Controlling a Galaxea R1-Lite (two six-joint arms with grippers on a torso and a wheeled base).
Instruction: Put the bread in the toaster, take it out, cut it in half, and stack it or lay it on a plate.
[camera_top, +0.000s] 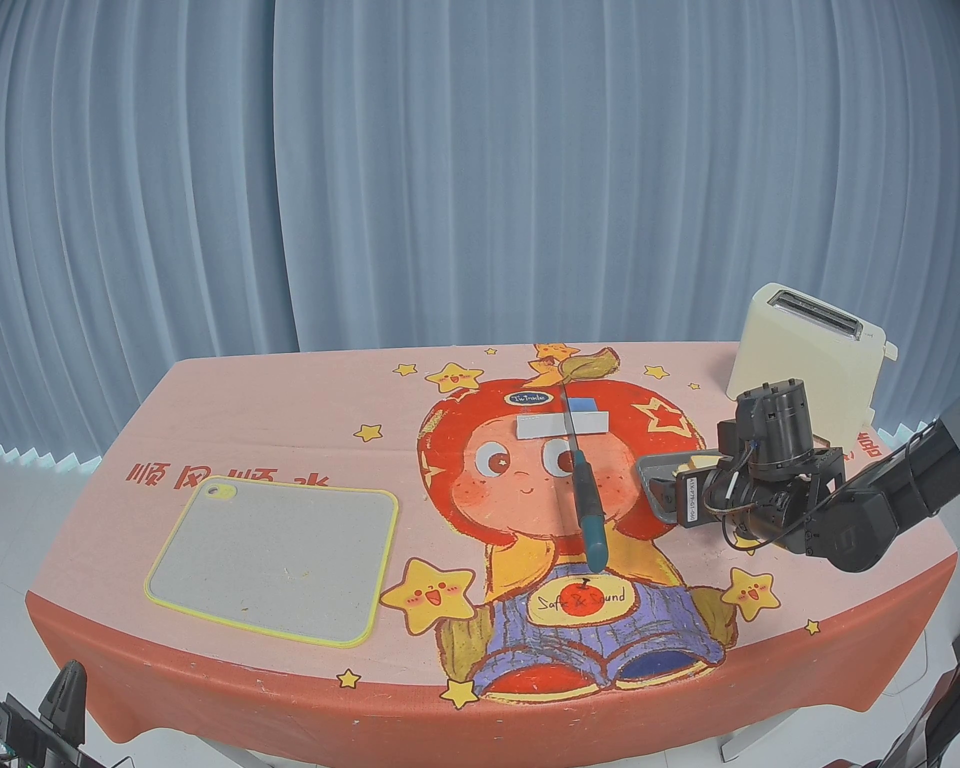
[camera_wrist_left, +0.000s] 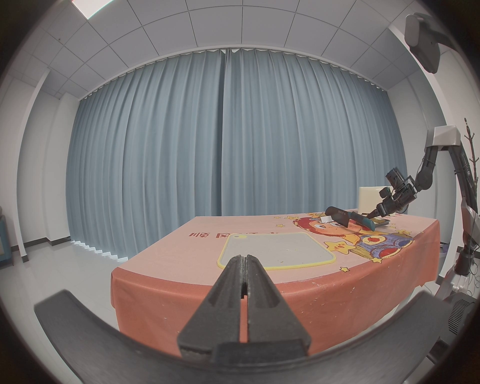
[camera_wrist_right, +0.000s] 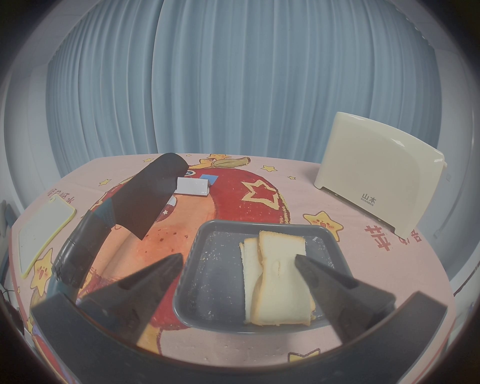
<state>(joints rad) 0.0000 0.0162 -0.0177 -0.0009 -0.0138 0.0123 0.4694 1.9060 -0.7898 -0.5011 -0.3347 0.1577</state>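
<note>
1. Head view: the right pincer (camera_top: 690, 476) hangs over a dark tray (camera_top: 655, 492) at the right side of the counter (camera_top: 300, 420), and a tan edge of the bread (camera_top: 702, 462) shows under it. The cream toaster (camera_top: 812, 358) stands just behind that arm, slot upward. The knife (camera_top: 586, 490) lies mid-counter, and the cutting board (camera_top: 275, 556) lies well apart to the left. The left pincer (camera_top: 62, 705) sits off the near-left corner, so the right arm is plainly the nearer one to the bread.

2. Left wrist view: the left pincer (camera_wrist_left: 245, 260) is closed tight with nothing in it, pointing across the cutting board (camera_wrist_left: 277, 250). The right pincer (camera_wrist_left: 386, 206) shows far off by the toaster (camera_wrist_left: 372, 197).

3. Right wrist view: the right pincer (camera_wrist_right: 239, 259) gapes wide and carries nothing.
   - Two pale slices of bread (camera_wrist_right: 277, 280) lie flat and overlapped in the tray (camera_wrist_right: 200, 270), directly ahead of it and below.
   - Their long axis runs along the line of approach, away from the wrist. One finger (camera_wrist_right: 145, 285) stands outside the tray's rim and the other (camera_wrist_right: 345, 295) over the slices' right edge.
   - I judge that closing would pinch across the short width, once the pincer drops lower and shifts towards the slices.
   - The toaster (camera_wrist_right: 380, 170) stands beyond the tray, near enough for a short carry.
</note>
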